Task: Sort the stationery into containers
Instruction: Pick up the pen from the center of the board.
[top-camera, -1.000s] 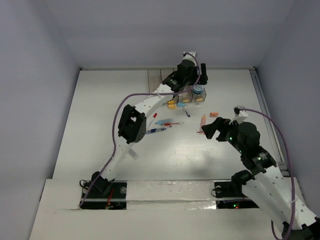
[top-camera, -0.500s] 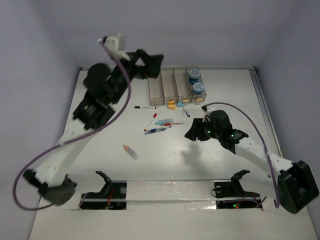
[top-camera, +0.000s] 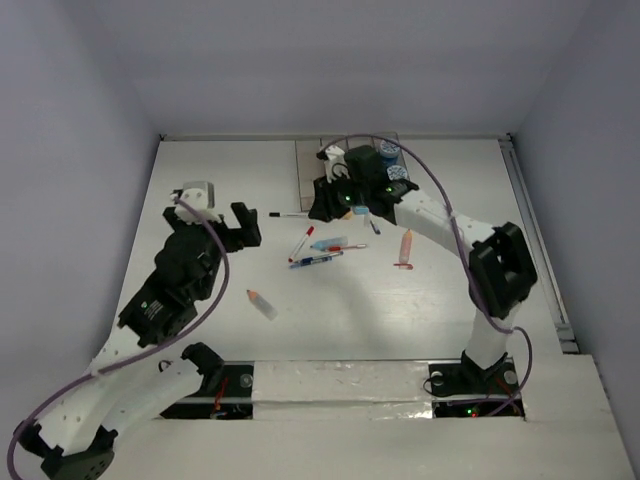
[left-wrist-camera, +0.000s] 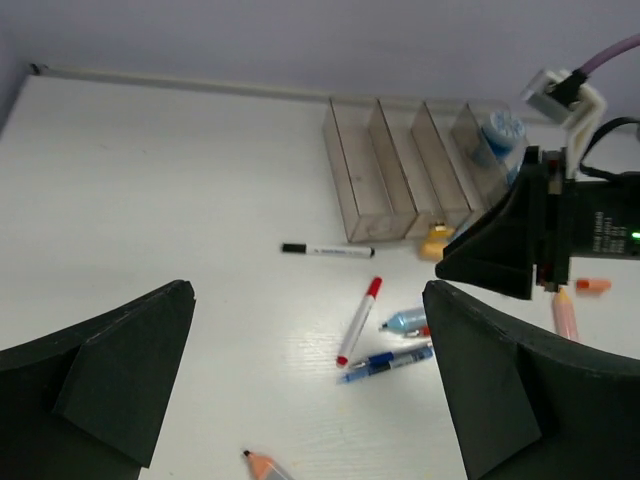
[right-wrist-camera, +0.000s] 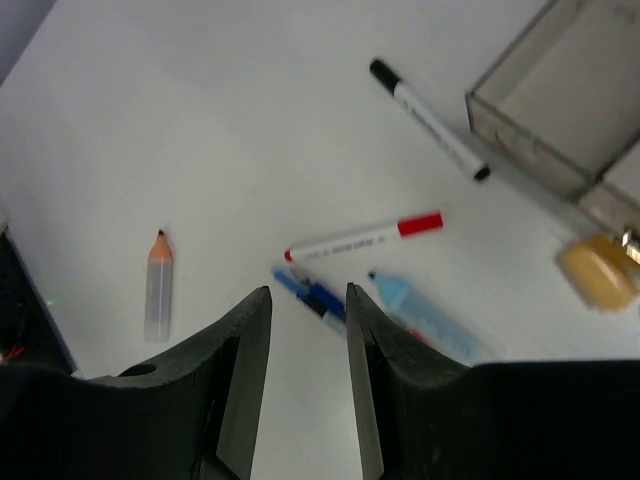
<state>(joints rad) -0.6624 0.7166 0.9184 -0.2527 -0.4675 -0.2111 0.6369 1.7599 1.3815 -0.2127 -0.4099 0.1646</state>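
the stationery lies loose on the white table (left-wrist-camera: 150, 170). ahead of the left gripper (left-wrist-camera: 307, 288), whose fingers stand wide apart with nothing between them, lie a thin white marker with black ends (left-wrist-camera: 327, 250), a white pen with a red cap (left-wrist-camera: 359, 320), a dark blue pen (left-wrist-camera: 385, 363) and a pale blue stubby stick (left-wrist-camera: 405, 320), the last two close together to the right. a clear stick with an orange tip (left-wrist-camera: 262, 465) shows at the near edge, between its fingers. the right gripper (right-wrist-camera: 307, 300) hangs over the same cluster, its fingers set close with a narrow gap that grips nothing; the blue pen's end shows just past its tips, and a yellow-orange eraser (right-wrist-camera: 598, 275) lies off to its right, just in front of the bins. a pink stick (top-camera: 405, 248) lies apart from the rest. the containers (left-wrist-camera: 352, 190), four translucent grey-brown bins joined in a row, stand beyond the left gripper and to its right; the bin farthest right holds the blue-white rolls (top-camera: 399, 173).
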